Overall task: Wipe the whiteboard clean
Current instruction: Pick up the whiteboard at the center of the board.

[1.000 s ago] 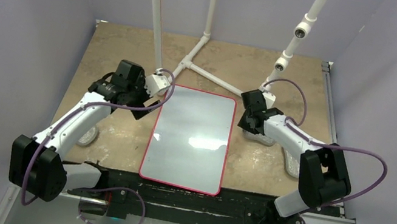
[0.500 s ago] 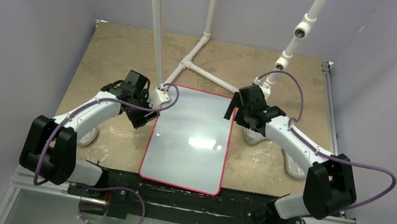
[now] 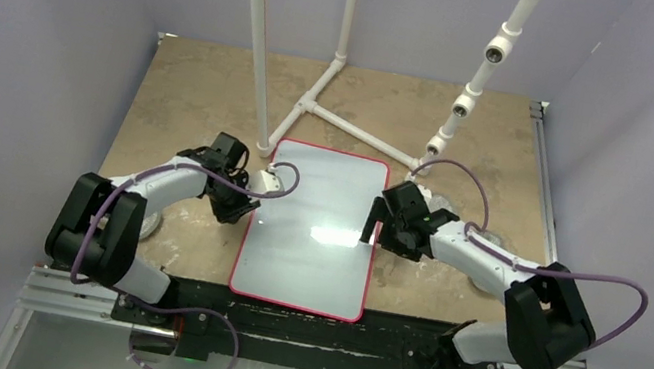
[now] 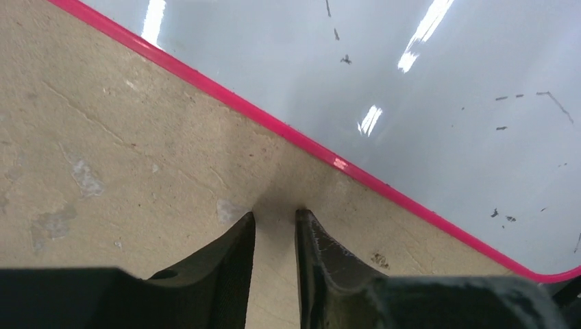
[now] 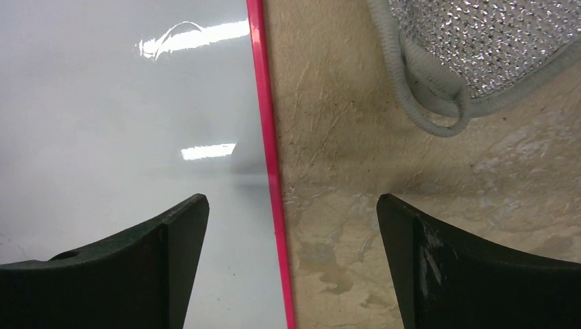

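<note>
I am looking down at a sandy-brown desk (image 3: 199, 81) with pale purple walls (image 3: 23, 40) around it. White pipes (image 3: 330, 114) are standing at the far side.

The whiteboard (image 3: 314, 233) is lying flat in the middle of the desk, between my two arms. Its long sides are running away from me, and its near end is reaching the dark bar (image 3: 308, 328) at the front. It is shiny and white with a thin red rim. Lights are shining on it. In the left wrist view I am seeing a few tiny black specks (image 4: 346, 59) on it.

My left tool (image 4: 275, 216) is sitting low over the bare desk, just beside the left rim of the board. Its fingers are narrow, with only a thin gap between them. It is holding nothing. I cannot tell if the tips are touching the desk.

My right tool (image 5: 291, 199) is spread wide and is holding nothing. It is standing across the right rim of the board. One finger (image 5: 171, 233) is over the white part, and the other finger (image 5: 411, 233) is over the desk.

A grey sparkly pad (image 5: 493, 48) is lying on the desk near the right tool, to the right of the board. It is not touching the board. A grey loop of cord (image 5: 428, 103) is hanging off its edge.
</note>
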Available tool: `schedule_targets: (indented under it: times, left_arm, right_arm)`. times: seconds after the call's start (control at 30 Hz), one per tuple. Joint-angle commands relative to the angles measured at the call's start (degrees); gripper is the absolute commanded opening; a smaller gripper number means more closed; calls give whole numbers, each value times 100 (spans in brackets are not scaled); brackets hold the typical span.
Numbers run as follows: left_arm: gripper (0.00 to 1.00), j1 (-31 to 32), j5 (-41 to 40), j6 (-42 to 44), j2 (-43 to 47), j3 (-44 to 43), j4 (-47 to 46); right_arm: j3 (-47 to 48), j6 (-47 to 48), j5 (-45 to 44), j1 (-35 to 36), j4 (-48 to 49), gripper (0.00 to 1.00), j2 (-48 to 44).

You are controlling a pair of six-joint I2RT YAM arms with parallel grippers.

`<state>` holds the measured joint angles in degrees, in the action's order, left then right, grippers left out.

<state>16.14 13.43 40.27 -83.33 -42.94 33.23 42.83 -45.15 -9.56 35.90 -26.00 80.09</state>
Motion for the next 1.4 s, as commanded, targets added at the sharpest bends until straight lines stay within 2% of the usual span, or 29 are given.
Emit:
schedule_targets:
  times: [0.0, 0.07, 0.1, 0.33, 0.6, 0.97, 1.2, 1.37]
  left_arm:
    - [21, 86, 285, 244, -344, -26, -401]
    - [7, 173, 293, 227, -375, -12, -460]
    - [4, 223, 295, 221, -369, 16, -504]
    - [0, 600, 82, 215, -491, 157, -691]
    - [0, 601, 184, 339, -668, 157, -756]
    - [0, 833, 185, 171, -702, 388, -1123]
    - [0, 891, 87, 175, -494, 655, -1201]
    - [0, 948, 75, 142, -410, 699, -1247]
  right_arm:
    - [-47, -134, 211, -18, 369, 95, -54]
    - [-73, -158, 283, -7, 507, 95, 65]
    - [-95, -168, 292, -4, 621, 95, 144]
    - [-105, -384, 435, 23, 973, 94, 587]
    - [-71, -749, 933, 29, 1416, 94, 632]
    - [700, -1241, 1987, 28, 1877, 91, 640]
    - [1293, -1348, 2089, 31, 1725, 90, 462]
    - [1354, -1430, 2195, 30, 1532, 89, 247]
